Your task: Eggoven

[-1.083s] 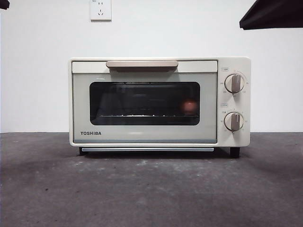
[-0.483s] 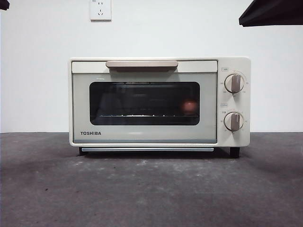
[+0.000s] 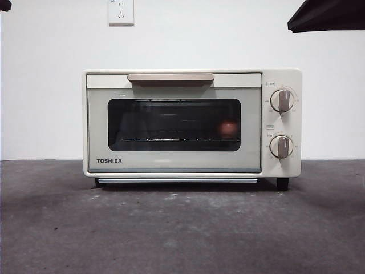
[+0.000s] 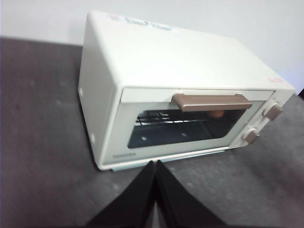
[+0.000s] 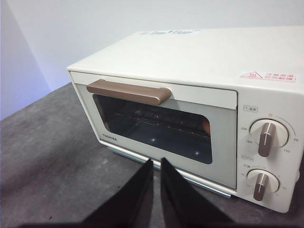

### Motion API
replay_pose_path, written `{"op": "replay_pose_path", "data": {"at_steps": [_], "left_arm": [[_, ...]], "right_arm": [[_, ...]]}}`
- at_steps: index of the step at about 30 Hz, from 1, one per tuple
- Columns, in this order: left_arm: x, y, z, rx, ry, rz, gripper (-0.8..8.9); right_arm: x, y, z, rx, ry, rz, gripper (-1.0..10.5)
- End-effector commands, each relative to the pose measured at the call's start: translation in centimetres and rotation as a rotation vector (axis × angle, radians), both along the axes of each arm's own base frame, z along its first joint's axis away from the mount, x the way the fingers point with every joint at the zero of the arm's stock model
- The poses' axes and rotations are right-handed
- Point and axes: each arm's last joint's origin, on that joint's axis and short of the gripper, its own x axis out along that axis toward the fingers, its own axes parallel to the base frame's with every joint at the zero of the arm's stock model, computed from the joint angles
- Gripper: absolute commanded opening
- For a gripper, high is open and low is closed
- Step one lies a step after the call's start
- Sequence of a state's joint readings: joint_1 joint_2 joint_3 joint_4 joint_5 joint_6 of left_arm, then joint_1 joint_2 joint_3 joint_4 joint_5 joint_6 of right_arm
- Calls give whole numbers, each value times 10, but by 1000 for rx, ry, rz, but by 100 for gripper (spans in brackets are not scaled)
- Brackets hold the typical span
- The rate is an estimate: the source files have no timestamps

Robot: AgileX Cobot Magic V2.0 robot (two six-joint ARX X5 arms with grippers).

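The egg (image 3: 229,128) sits inside the closed oven (image 3: 191,123), at 3 o'clock behind the glass; it looks light, smooth, fragile. Both grippers, left (image 4: 155,164) and right (image 5: 156,161), are empty, narrow; pull the handle (image 3: 171,77) first

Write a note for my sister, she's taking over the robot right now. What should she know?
Left gripper: jaws shut, empty, hanging in front of the toaster oven.
Right gripper: jaws nearly shut, empty, also in front of the oven, nearer its two knobs.
Egg: inside on the rack, at the knob end, seen through the glass.
Done: egg is in, door is closed.
Left: seemingly nothing, unless a knob needs turning.
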State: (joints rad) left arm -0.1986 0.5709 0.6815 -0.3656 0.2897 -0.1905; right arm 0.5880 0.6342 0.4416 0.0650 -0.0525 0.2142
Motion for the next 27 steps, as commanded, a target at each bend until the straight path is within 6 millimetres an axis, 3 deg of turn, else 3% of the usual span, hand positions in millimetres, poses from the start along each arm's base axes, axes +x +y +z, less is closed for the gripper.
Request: {"op": "replay_pose_path", "data": {"at_steps": [1,6,11,20,27], "left_arm": [[-8,3,10,165,-181,-29,8],[-19,12,1,247,-354,33,8],[-25,21,-32,272,-457,138,8],[-29,27,-101,285,-403,212,8],[-29,29,-135,257,-335,225,8]], "right_arm": [[0,1,1,1,-13,6,4],[0,1,1,1,-13,6,4],[0,1,1,1,-13,6,4],[0,1,1,1,-13,6,4],[0,1,1,1,-13,6,4]]}}
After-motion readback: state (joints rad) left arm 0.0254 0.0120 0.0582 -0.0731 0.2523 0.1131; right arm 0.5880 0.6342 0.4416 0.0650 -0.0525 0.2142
